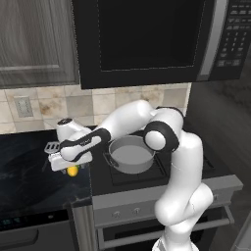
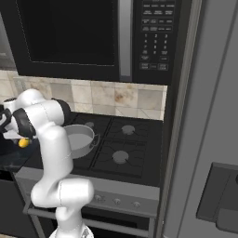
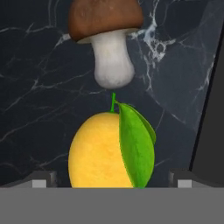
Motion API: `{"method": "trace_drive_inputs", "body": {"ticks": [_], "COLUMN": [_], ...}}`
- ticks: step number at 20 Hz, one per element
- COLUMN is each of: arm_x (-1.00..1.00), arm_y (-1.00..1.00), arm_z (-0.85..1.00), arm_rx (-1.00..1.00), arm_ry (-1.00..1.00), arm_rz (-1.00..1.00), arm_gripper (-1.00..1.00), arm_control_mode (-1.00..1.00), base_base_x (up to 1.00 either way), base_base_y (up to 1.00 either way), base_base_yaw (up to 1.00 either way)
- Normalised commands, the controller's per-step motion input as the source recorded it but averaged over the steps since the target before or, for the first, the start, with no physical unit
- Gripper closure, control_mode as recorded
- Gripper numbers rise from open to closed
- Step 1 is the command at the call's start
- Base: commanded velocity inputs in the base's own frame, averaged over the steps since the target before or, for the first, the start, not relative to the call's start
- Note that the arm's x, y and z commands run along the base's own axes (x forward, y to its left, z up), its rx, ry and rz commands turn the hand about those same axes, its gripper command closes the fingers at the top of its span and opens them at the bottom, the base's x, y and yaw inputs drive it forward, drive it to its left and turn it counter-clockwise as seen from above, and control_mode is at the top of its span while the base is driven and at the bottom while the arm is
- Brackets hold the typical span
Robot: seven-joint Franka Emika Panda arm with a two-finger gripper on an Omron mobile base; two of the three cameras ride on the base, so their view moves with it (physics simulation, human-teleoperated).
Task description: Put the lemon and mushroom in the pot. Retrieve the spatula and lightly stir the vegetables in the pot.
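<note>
Jaws standing wide apart, the gripper is straddling one lemon; one mushroom is lying just beyond on open worktop.

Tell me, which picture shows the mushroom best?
The hand view: the mushroom lies big and clear on the dark counter, just beyond the lemon, brown cap and white stem plain. In the two base views, the arm covers that spot, so I cannot make it out.

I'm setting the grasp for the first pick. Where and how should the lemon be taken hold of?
Grip the lemon across its round yellow belly, coming straight down from above. It lies on the dark counter between the open gripper tips, stem and leaf toward the mushroom, so the bare sides face the fingers.
</note>
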Motion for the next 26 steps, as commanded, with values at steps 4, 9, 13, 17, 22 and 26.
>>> {"method": "trace_drive_inputs", "body": {"ticks": [4, 9, 13, 17, 22, 26], "arm_x": [0.00, 0.00, 0.00, 0.00, -0.05, -0.51], "arm_y": [0.00, 0.00, 0.00, 0.00, 0.00, 0.00], "arm_z": [-0.36, -0.07, 0.00, 0.00, 0.00, 0.31], "arm_rx": [0.00, 0.00, 0.00, 0.00, 0.00, 0.01], "arm_ry": [0.00, 0.01, 0.00, 0.00, 0.00, -0.13], "arm_rz": [-0.02, 0.00, 0.00, 0.00, 0.00, 0.00], "arm_gripper": [-1.00, -1.00, 1.00, 1.00, 1.00, 1.00], "arm_control_mode": [-1.00, -1.00, -1.00, -1.00, -1.00, -1.00], "base_base_x": [0.00, 0.00, 0.00, 0.00, 0.00, 0.00], "base_base_y": [0.00, 0.00, 0.00, 0.00, 0.00, 0.00], "base_base_yaw": [0.00, 0.00, 0.00, 0.00, 0.00, 0.00]}}
